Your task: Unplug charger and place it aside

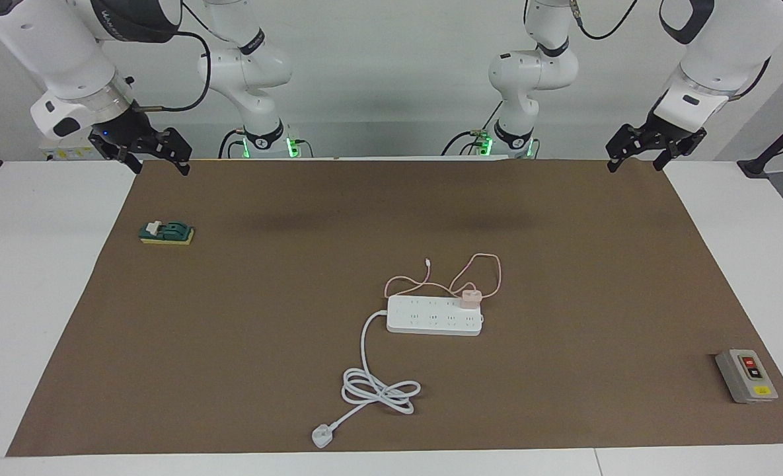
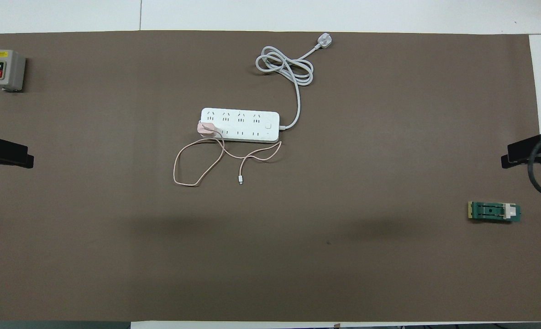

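The small pink charger (image 1: 470, 297) (image 2: 205, 129) sits plugged into the white power strip (image 1: 434, 316) (image 2: 240, 124), in the socket row nearer the robots, at the strip's end toward the left arm. Its thin pink cable (image 2: 175, 170) loops over the mat on the robots' side of the strip. My left gripper (image 1: 637, 162) (image 2: 12, 155) hangs open over the mat's edge at the left arm's end, holding nothing. My right gripper (image 1: 160, 165) (image 2: 521, 153) hangs open over the mat's edge at the right arm's end, also holding nothing. Both are well away from the charger.
The strip's thick white cord (image 1: 378, 390) (image 2: 284, 66) coils farther from the robots and ends in a plug (image 1: 322, 436). A grey switch box (image 1: 746, 375) (image 2: 6, 69) lies toward the left arm's end. A green and yellow block (image 1: 166, 233) (image 2: 494, 212) lies toward the right arm's end.
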Tool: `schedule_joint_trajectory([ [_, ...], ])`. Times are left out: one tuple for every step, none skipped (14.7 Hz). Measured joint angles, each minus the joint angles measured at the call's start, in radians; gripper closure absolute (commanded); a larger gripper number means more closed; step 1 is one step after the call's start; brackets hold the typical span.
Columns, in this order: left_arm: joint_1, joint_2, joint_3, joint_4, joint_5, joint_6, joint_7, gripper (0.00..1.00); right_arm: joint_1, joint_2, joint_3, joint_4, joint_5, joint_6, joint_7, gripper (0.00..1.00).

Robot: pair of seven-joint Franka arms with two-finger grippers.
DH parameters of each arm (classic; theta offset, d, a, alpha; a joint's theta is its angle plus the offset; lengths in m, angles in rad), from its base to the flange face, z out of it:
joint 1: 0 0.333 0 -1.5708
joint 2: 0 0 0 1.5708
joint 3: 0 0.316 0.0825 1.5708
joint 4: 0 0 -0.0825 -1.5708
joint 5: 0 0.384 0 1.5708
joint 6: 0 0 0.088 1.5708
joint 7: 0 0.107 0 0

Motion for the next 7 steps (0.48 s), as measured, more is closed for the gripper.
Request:
schedule_joint_trajectory([
  [0.000, 0.000, 0.000, 0.000, 0.000, 0.000, 0.000, 0.00, 0.000, 0.000, 0.000, 0.000, 0.000, 0.003, 0.000, 0.00],
  [0.000, 0.000, 0.000, 0.000, 0.000, 0.000, 0.000, 0.00, 0.001, 0.000, 0.000, 0.000, 0.000, 0.009, 0.000, 0.00],
  [0.000, 0.000, 0.000, 0.000, 0.000, 0.000, 0.000, 0.00, 0.001, 0.000, 0.000, 0.000, 0.000, 0.014, 0.000, 0.00],
  [0.000, 0.000, 0.000, 0.000, 0.000, 0.000, 0.000, 0.00, 0.002, 0.000, 0.000, 0.000, 0.000, 0.016, 0.000, 0.00],
  [0.000, 0.000, 0.000, 0.000, 0.000, 0.000, 0.000, 0.00, 0.002, 0.000, 0.000, 0.000, 0.000, 0.019, 0.000, 0.00],
  [0.000, 0.000, 0.000, 0.000, 0.000, 0.000, 0.000, 0.00, 0.003, 0.000, 0.000, 0.000, 0.000, 0.026, 0.000, 0.00],
  [0.000, 0.000, 0.001, 0.000, 0.000, 0.000, 0.000, 0.00, 0.003, 0.000, 0.000, 0.000, 0.000, 0.034, 0.000, 0.00],
])
